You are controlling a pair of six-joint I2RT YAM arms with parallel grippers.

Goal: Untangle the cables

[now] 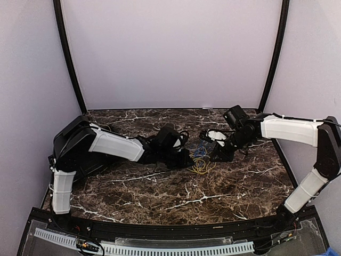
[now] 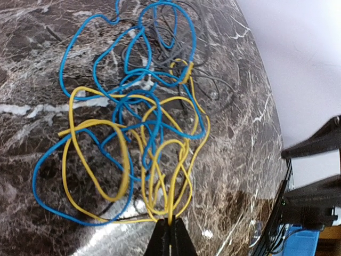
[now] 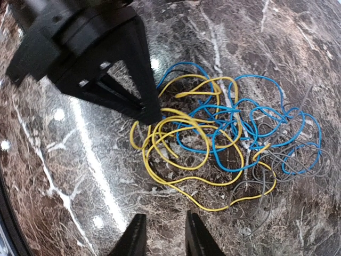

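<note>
The cables lie in one tangled heap on the dark marble table, between my two grippers. Yellow loops, blue loops and thin grey strands cross each other. My left gripper is shut on a yellow cable at the near edge of the heap. From the right wrist, that same left gripper shows with its tip on the yellow loops, with blue and grey beyond. My right gripper stands open just short of the heap, nothing between its fingers.
Pale walls and two black frame posts enclose the back of the table. Both arms reach in low towards the middle. The table's straight edges lie well away from the heap, with black arm parts beyond it.
</note>
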